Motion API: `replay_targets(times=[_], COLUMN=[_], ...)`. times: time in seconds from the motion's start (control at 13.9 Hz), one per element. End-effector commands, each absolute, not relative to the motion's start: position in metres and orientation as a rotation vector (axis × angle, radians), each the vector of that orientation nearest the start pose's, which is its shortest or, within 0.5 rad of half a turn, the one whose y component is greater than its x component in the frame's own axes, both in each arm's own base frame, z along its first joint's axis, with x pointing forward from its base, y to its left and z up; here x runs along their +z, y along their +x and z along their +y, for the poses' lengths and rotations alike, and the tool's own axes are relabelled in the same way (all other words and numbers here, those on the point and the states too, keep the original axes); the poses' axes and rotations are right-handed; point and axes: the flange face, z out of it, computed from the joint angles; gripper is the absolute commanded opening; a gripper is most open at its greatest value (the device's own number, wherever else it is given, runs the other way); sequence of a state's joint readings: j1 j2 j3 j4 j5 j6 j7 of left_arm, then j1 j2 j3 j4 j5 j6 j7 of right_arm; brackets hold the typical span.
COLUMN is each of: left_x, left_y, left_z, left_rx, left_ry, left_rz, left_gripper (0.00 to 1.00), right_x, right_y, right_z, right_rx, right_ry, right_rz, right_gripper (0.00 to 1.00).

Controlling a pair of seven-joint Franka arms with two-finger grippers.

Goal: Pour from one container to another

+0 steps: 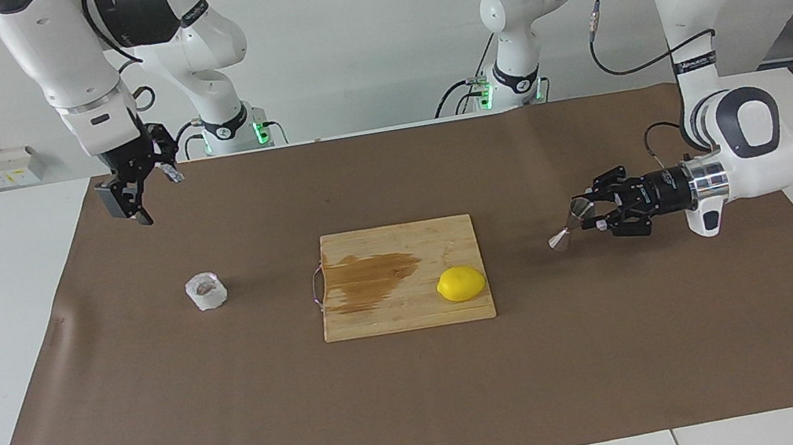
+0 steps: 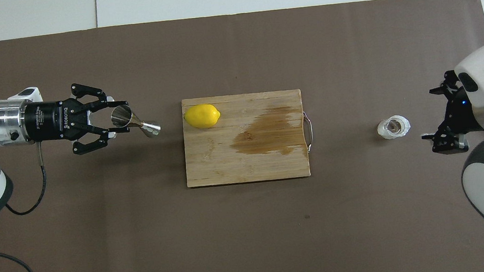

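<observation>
From across the table, my left gripper [image 1: 590,216] is clamped on the upper cone of the steel jigger [image 1: 569,224], carrying it tilted over the brown paper toward the cutting board [image 1: 403,277], probably to bring it nearer the cup. The crinkled white cup [image 1: 206,291] sits on the paper toward my right arm's end, untouched. My right gripper [image 1: 138,185] hangs high above the paper, fingers apart, moving down, likely to take the cup for pouring. From overhead, my left gripper [image 2: 118,121] shows the jigger [image 2: 134,122] lying almost sideways, its open mouth visible, while my right gripper [image 2: 446,129] sits beside the cup [image 2: 393,127], whose brownish inside shows here too. This view hides the grippers' height; a lemon [image 2: 202,116] rests on the board [image 2: 245,163]
</observation>
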State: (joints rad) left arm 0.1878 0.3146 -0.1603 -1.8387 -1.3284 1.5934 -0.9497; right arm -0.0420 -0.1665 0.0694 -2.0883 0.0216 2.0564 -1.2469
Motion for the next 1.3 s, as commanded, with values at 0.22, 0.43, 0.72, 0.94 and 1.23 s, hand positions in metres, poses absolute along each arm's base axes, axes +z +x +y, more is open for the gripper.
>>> replay_targets(times=[0.22, 0.43, 0.72, 0.94, 1.23], left_x=[0.413, 0.409, 0.398, 0.378, 0.350], left_y=[0.574, 0.565, 0.548, 0.536, 0.521], left_z=[-0.167, -0.220, -0.279, -0.305, -0.332], left_rx=[-1.040, -0.959, -0.920, -0.936, -0.942], left_ry=[1.297, 1.267, 1.171, 1.168, 1.189], left_rz=[1.371, 1.442, 1.515, 1.518, 1.510], left_gripper=[0.00, 0.00, 0.00, 0.00, 0.00], right_x=[0.451, 0.430, 0.412, 0.392, 0.370], right_y=[0.521, 0.521, 0.530, 0.536, 0.536], right_z=[0.009, 0.008, -0.001, -0.003, -0.003], right_rx=[-0.188, -0.205, -0.209, -0.234, -0.242], right_ry=[-2.546, -2.528, -2.483, -2.477, -2.482], right_rz=[-1.914, -1.954, -2.021, -2.047, -2.046], right_gripper=[1.00, 1.00, 1.00, 1.00, 1.00])
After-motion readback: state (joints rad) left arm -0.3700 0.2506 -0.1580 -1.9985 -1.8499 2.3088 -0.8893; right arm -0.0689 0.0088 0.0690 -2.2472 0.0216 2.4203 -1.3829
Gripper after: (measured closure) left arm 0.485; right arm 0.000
